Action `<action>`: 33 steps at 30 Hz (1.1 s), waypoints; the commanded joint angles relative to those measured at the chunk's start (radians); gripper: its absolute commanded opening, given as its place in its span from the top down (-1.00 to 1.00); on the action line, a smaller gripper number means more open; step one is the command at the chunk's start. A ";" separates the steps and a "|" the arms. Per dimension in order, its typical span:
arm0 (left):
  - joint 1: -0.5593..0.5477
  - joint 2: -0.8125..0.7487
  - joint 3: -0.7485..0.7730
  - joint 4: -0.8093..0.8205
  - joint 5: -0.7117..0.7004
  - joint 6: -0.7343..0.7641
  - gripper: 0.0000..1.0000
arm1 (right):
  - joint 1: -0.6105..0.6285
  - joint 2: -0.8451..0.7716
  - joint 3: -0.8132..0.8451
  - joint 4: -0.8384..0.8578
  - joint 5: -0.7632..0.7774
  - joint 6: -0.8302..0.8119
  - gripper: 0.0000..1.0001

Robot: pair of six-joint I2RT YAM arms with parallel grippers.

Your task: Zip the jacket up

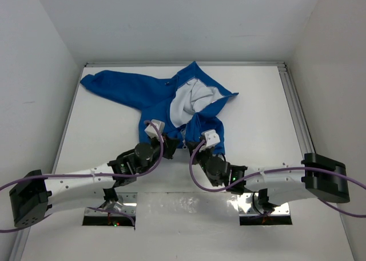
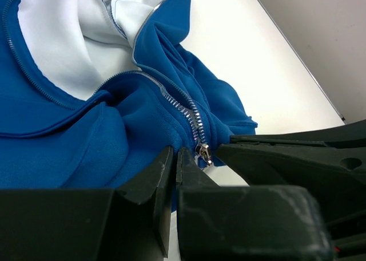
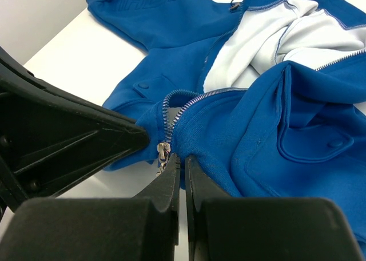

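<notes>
At jacket (image 1: 150, 98) hem, both jaws closed

Bright even light, soft faint shadows, sheen on the near table (image 1: 189, 214), wrist-view foregrounds slightly blurred

No text, brand, number or sign is reading clearly anywhere. Faint tone-on-tone raised marks are showing on the bright royal-blue fabric jacket (image 3: 269, 118), along its sleeve (image 3: 143, 3) at eleven o'clock in the right wrist view, too blurred to read.
</notes>
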 commanded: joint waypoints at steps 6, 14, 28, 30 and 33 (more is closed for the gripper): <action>-0.015 -0.044 0.023 0.056 -0.052 -0.014 1.00 | 0.033 0.007 0.033 0.030 0.055 -0.001 1.00; -0.017 -0.047 0.018 0.061 -0.045 -0.017 1.00 | 0.039 0.010 0.033 0.044 0.069 -0.012 1.00; -0.032 -0.030 0.018 0.072 -0.048 -0.016 1.00 | 0.039 0.013 0.045 0.066 0.062 -0.032 1.00; -0.035 -0.027 0.019 0.073 -0.050 -0.016 1.00 | 0.039 0.013 0.046 0.067 0.062 -0.033 1.00; -0.038 -0.022 0.021 0.073 -0.050 -0.016 1.00 | 0.039 0.011 0.045 0.075 0.062 -0.038 1.00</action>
